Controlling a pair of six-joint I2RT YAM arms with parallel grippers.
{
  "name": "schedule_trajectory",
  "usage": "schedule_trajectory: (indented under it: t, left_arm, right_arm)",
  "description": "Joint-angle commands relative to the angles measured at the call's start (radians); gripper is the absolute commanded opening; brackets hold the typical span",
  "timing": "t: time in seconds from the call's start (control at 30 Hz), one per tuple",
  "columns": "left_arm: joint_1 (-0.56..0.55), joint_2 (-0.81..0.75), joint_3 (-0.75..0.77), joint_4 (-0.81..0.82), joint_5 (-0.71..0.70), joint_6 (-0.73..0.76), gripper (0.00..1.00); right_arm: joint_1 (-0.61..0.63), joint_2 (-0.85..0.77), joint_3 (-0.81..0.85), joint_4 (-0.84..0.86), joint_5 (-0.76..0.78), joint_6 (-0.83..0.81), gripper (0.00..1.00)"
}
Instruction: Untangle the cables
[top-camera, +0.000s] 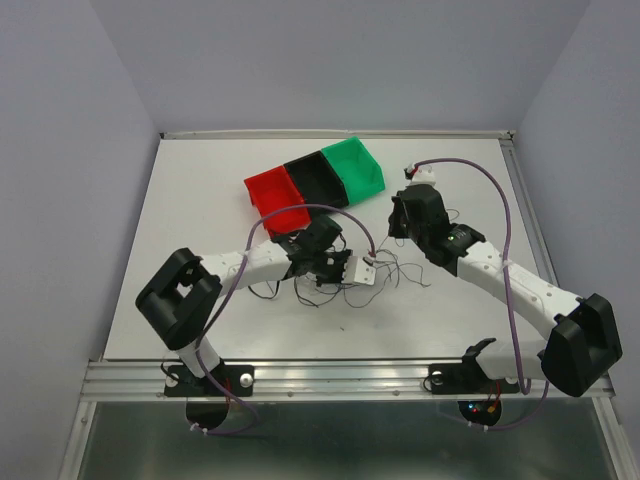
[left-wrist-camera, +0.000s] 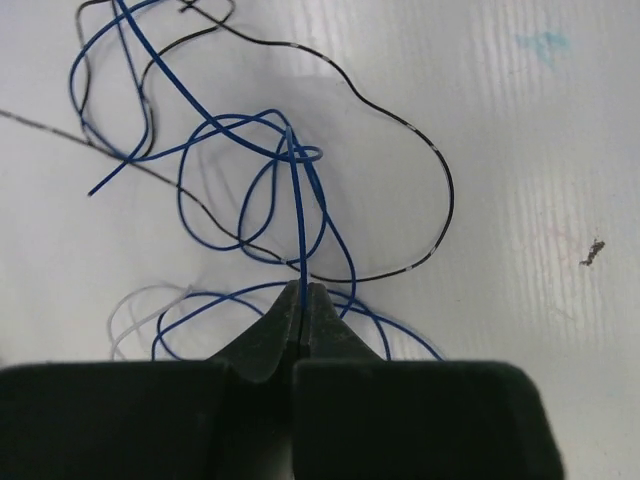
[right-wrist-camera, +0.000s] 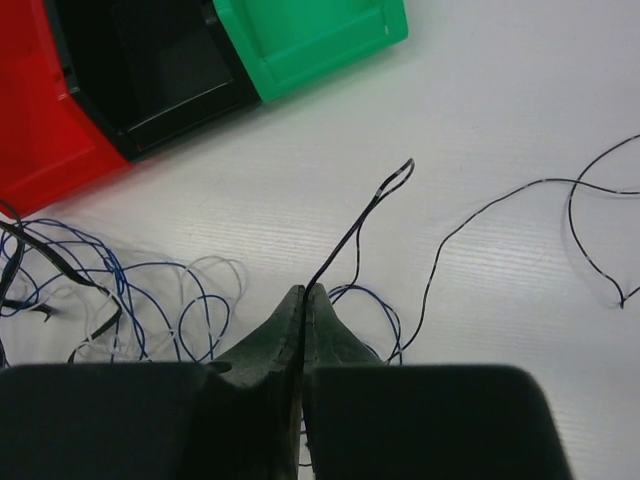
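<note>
The cables lie as a loose clump of thin wires (top-camera: 345, 285) on the white table between my two arms. My left gripper (left-wrist-camera: 301, 290) is shut on a blue wire (left-wrist-camera: 299, 215), which rises straight from the jaw tips into a knot of blue loops. A black wire (left-wrist-camera: 400, 118) curves around those loops, and a whitish wire (left-wrist-camera: 128, 305) lies at the lower left. My right gripper (right-wrist-camera: 306, 290) is shut on a black wire (right-wrist-camera: 358, 222), which runs up to a small bent end. Blue loops (right-wrist-camera: 150, 275) and whitish loops (right-wrist-camera: 215, 265) lie to its left.
Three joined bins stand behind the clump: red (top-camera: 262, 185), black (top-camera: 305, 165) and green (top-camera: 372, 170). They also fill the right wrist view's top left: red bin (right-wrist-camera: 40, 130), black bin (right-wrist-camera: 160, 125), green bin (right-wrist-camera: 330, 50). A loose black strand (right-wrist-camera: 500, 205) trails right.
</note>
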Motion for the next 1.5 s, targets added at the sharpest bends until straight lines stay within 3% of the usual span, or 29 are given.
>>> schedule_trajectory:
  t: [0.0, 0.17, 0.27, 0.37, 0.5, 0.6, 0.73, 0.87, 1.03, 1.17, 1.2, 1.27, 1.3, 1.47]
  left_arm:
    - [0.064, -0.201, -0.050, 0.059, -0.032, -0.074, 0.00]
    - [0.295, -0.463, -0.154, 0.001, -0.022, -0.099, 0.00]
    - [0.403, -0.563, -0.237, 0.007, -0.055, -0.096, 0.00]
    - [0.586, -0.675, -0.282, 0.015, -0.080, -0.103, 0.00]
    - [0.751, -0.677, -0.238, -0.004, -0.008, -0.119, 0.00]
    - [0.953, -0.634, -0.156, -0.071, 0.110, -0.105, 0.00]
    - [1.038, -0.577, -0.089, -0.112, 0.176, -0.083, 0.00]
    - [1.063, -0.554, -0.082, -0.232, 0.331, 0.064, 0.00]
    - [1.043, -0.534, -0.032, -0.414, 0.399, 0.190, 0.00]
    - [0.998, -0.544, -0.039, -0.409, 0.365, 0.173, 0.00]
    - [0.991, -0.547, -0.041, -0.404, 0.357, 0.159, 0.00]
    - [0.986, -0.548, -0.044, -0.384, 0.348, 0.145, 0.00]
    - [0.983, -0.547, -0.046, -0.384, 0.343, 0.144, 0.04]
    - [0.903, -0.531, -0.036, -0.367, 0.267, 0.106, 0.24]
  right_arm:
    - [-0.011, -0.023, -0.026, 0.027, 0.114, 0.048, 0.01]
    - [-0.162, -0.091, -0.079, 0.028, 0.128, 0.159, 0.01]
    - [-0.230, -0.195, -0.115, 0.030, 0.194, 0.215, 0.01]
    - [-0.284, -0.308, -0.168, 0.029, 0.284, 0.247, 0.01]
    - [-0.347, -0.379, -0.184, 0.021, 0.306, 0.243, 0.01]
    - [-0.379, -0.385, -0.175, -0.004, 0.339, 0.267, 0.01]
    - [-0.400, -0.477, -0.191, -0.047, 0.459, 0.309, 0.01]
    - [-0.402, -0.449, -0.176, -0.005, 0.250, 0.215, 0.01]
    - [-0.402, -0.315, -0.138, 0.035, -0.063, 0.111, 0.01]
    - [-0.397, -0.185, -0.112, 0.030, -0.194, 0.059, 0.15]
    - [-0.393, -0.159, -0.087, 0.018, -0.206, 0.059, 0.30]
    - [-0.370, -0.143, -0.084, 0.010, -0.197, 0.057, 0.43]
    - [-0.358, -0.146, -0.084, 0.009, -0.177, 0.052, 0.56]
    - [-0.270, -0.059, -0.019, -0.060, -0.197, -0.003, 0.81]
